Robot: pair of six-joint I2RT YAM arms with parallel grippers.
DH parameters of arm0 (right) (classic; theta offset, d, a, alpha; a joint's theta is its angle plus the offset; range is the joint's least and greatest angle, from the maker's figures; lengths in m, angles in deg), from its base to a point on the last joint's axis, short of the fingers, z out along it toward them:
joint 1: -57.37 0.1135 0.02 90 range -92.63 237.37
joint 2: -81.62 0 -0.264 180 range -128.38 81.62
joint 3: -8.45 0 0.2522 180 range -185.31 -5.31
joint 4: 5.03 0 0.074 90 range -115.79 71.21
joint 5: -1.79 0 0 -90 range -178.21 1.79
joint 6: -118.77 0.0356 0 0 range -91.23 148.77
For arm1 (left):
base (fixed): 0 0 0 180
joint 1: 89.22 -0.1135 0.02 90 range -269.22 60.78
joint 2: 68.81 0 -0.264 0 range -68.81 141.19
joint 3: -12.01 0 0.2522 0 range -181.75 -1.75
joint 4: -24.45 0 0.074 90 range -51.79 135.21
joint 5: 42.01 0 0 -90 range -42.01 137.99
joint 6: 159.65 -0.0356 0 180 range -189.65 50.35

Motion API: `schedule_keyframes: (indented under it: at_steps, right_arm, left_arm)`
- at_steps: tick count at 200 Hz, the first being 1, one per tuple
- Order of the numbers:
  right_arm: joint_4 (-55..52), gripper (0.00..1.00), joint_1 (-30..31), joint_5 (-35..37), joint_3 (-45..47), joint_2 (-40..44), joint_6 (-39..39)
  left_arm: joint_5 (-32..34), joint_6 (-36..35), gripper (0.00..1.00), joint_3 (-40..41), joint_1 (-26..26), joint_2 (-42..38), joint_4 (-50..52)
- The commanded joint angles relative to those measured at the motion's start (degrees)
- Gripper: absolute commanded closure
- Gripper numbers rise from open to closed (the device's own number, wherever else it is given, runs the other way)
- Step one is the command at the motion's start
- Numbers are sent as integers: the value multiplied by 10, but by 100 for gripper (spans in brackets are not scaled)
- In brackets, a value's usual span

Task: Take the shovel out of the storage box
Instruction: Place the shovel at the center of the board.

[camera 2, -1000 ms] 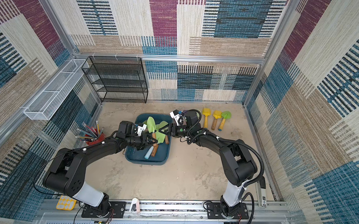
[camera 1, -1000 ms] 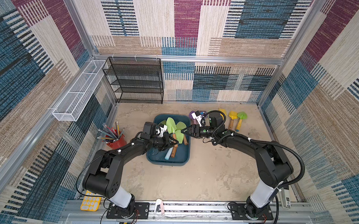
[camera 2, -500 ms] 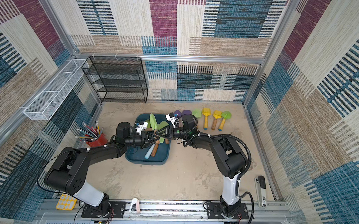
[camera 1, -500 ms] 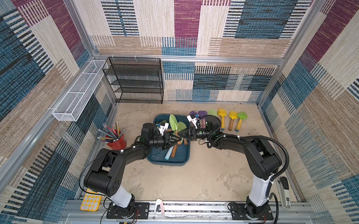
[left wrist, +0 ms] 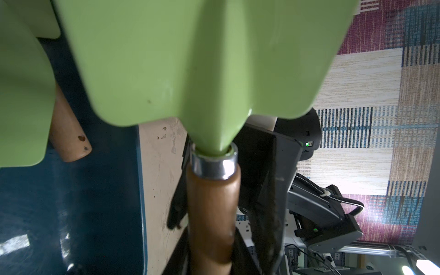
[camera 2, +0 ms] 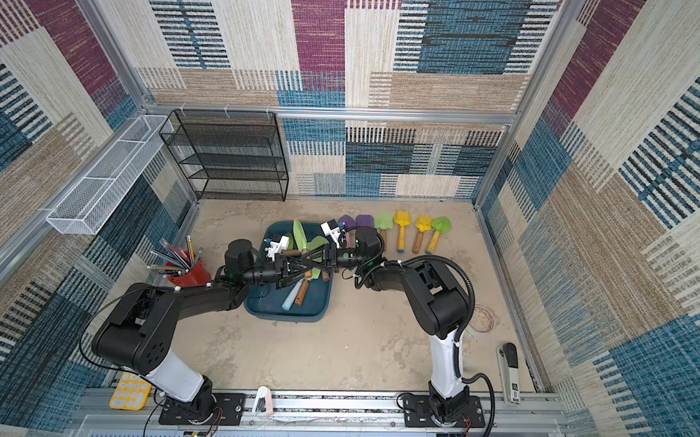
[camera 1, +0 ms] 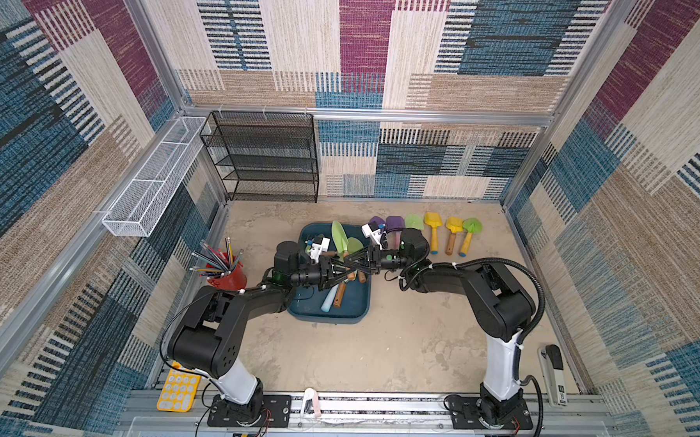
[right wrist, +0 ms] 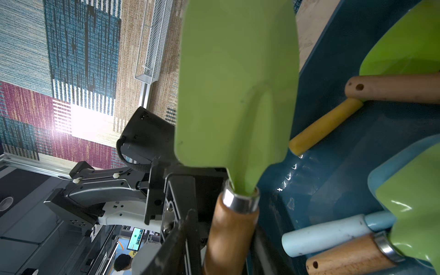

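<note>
the left gripper is reaching in from the left over the box and is clamping the brown handle of a green shovel. the shovel is hanging above the far part of the box, between the two grippers, with its long blade tilting up toward the far wall. the right gripper is facing it from the right, almost tip to tip. in the left wrist view its fingers are flanking the same handle next to the metal collar, close on both sides. i cannot tell whether they are pressing on the wood or standing just off it. more shovels are lying in the box, among them one with a pale blue handle and one with a brown handle, both pointing near. a row of shovels is lying on the floor to the far right of the box. a red cup of pencils is standing to the left of it.
</note>
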Motion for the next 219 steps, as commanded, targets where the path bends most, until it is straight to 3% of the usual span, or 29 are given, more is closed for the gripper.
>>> schedule_keyframes:
  at_steps: [1,123,171,219]
  right_arm:
    - [52,57,1,-15,-13,-9,33]
    - [74,71,-11,-20,-41,-33,59]
    - [74,80,-13,-19,-39,-29,59]
    - [50,82,-15,-13,-39,-21,45]
  left_arm:
    - [-11,4,93,1,2,4,-33]
    - [-14,14,89,16,8,14,-63]
    - [-10,-1,68,9,8,12,-39]
    - [-6,-24,47,1,8,2,-3]
